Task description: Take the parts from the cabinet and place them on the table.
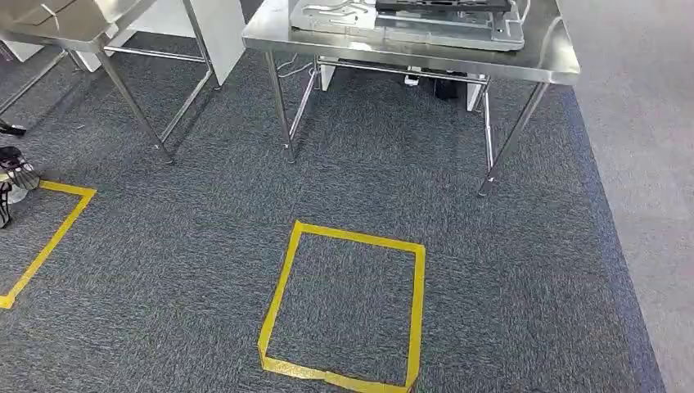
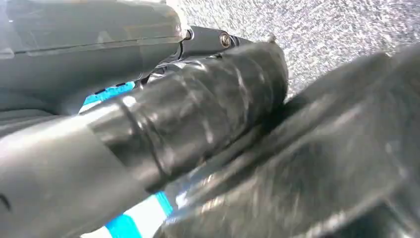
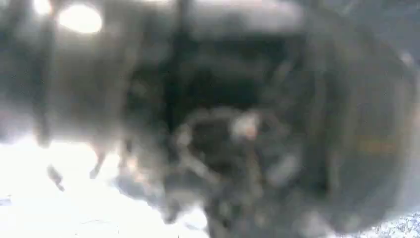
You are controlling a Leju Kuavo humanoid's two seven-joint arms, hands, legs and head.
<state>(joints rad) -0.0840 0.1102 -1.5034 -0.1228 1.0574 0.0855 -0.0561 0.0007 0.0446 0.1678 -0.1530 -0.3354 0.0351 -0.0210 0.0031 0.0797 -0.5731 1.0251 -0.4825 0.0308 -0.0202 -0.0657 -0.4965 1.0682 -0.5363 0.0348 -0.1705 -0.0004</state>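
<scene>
Left hand (image 2: 198,129) sits close to its wrist camera, dark fingers against a black part (image 2: 322,163); whether it grips cannot be told. Right hand (image 3: 223,139) is too blurred to judge. Ahead stands the steel table (image 1: 540,61).

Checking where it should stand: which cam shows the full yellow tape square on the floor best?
Head view. The yellow tape square lies whole on the grey carpet, in front of the steel table. The left wrist view is close on dark robot parts with a strip of carpet, no tape. The right wrist view is too blurred to tell.
</scene>
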